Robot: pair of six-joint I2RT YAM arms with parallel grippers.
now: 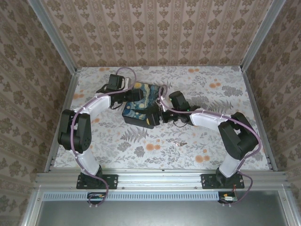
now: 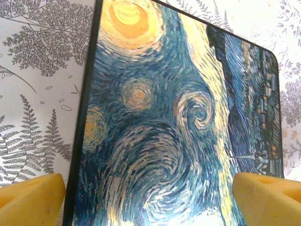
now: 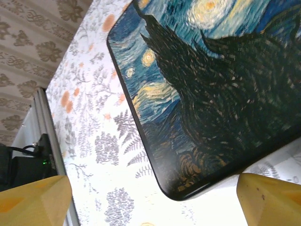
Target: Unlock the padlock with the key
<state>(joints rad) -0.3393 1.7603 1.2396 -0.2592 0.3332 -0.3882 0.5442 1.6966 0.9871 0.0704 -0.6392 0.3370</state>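
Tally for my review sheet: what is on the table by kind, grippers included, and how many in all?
Box with swirling night-sky print: 1
Small metal piece, probably the key: 1
Grippers: 2, the left gripper and the right gripper, both open
Total: 4

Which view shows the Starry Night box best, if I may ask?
The top external view: the Starry Night box appears with lid and near side. The left wrist view gives its lid close up, cropped; the right wrist view one dark rounded corner.
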